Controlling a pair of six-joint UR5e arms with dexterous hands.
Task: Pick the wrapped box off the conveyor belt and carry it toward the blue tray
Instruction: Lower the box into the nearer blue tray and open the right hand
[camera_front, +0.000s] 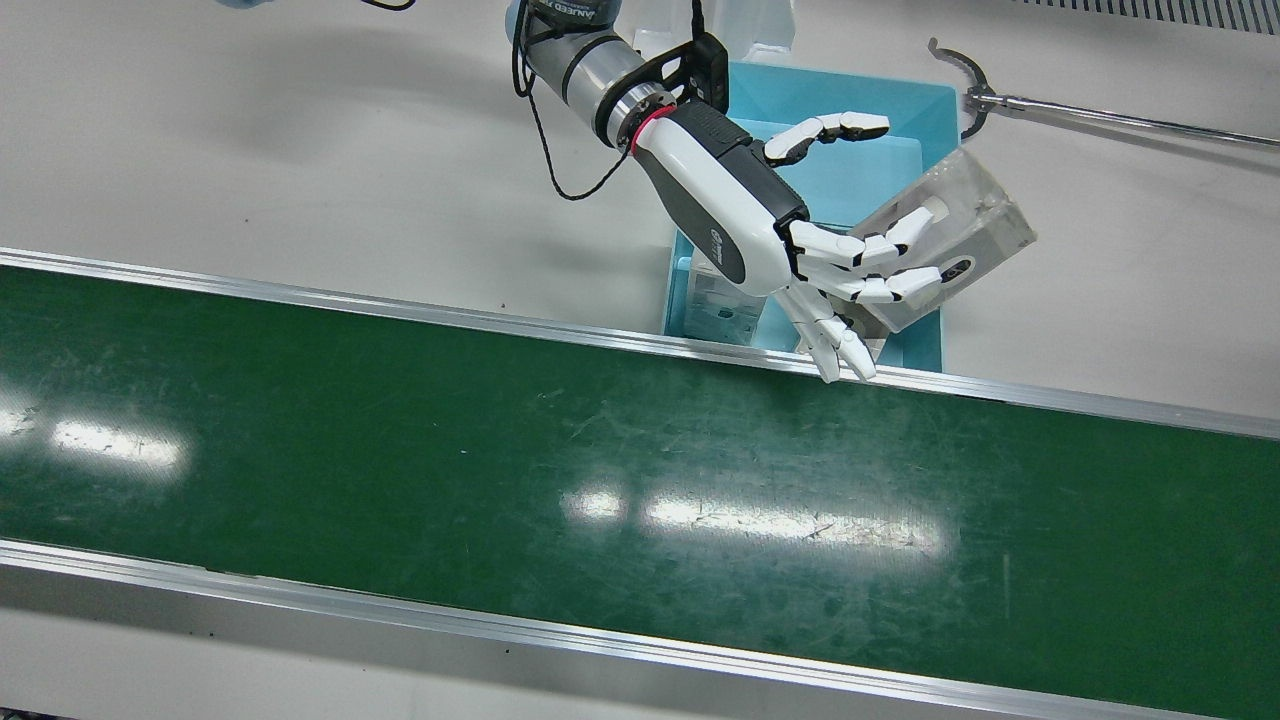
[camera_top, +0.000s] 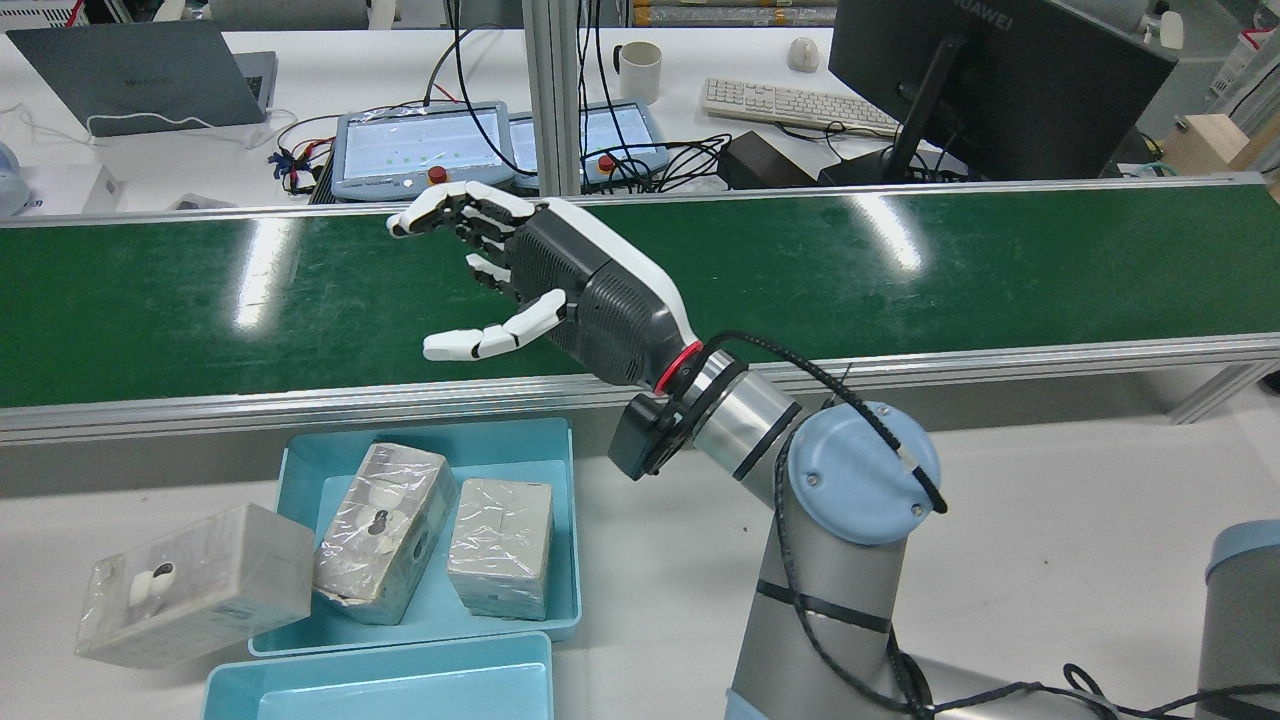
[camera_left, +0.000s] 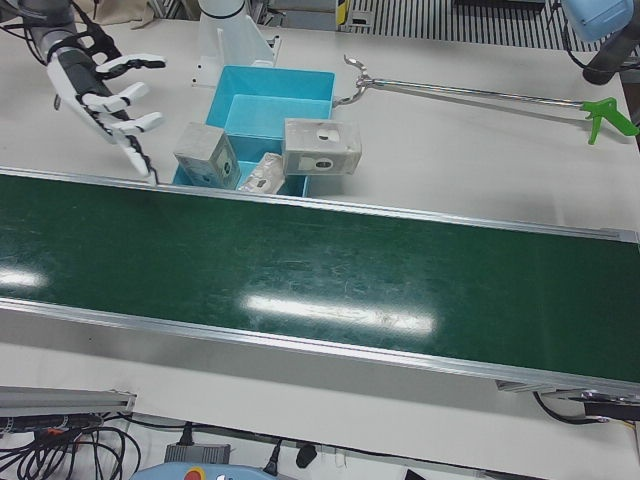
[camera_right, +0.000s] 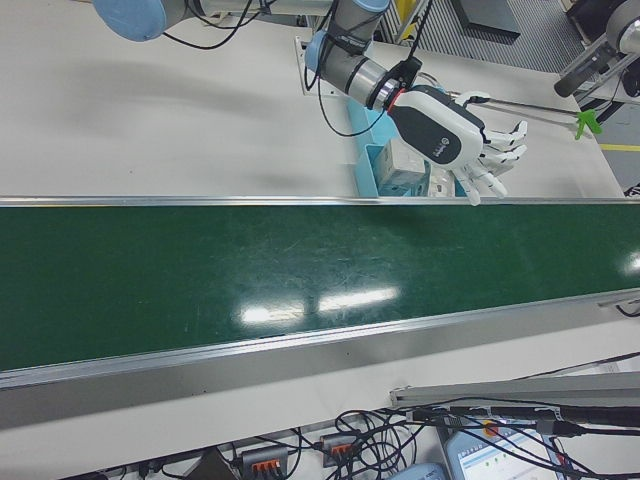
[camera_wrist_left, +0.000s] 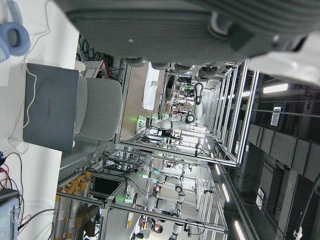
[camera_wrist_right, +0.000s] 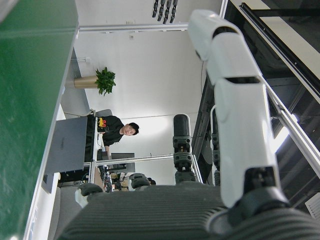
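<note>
1. Above the near rail of the long green conveyor belt (camera_front: 500, 480), the right hand (camera_front: 760, 210) hangs with its fingers spread and slightly curled, thumb held apart, holding nothing.
2. Below the hand, on the robot's side of it, a shallow light-blue plastic tray (camera_top: 430, 430) sits on the white desk (camera_top: 1050, 520), right against the belt's rail.
3. Two grey boxes wrapped in clear film lie inside that tray: one tilted box (camera_top: 385, 530) and one flat box (camera_top: 500, 545) beside it.
4. A third film-wrapped grey box (camera_top: 195, 585) rests beyond the fingertips, propped across the tray's side rim, partly over the tray; the hand is clear of it.
5. No box lies on the stretch of belt in view.
6. A second light-blue tray (camera_top: 380, 680) stands behind the first, farther from the hand.
7. A long metal reach-grabber with a green handle (camera_left: 470, 92) lies on the desk, its claw near that tray's corner.
8. The left hand (camera_wrist_left: 200, 25) shows only its dark palm; I cannot tell how its fingers stand.
</note>
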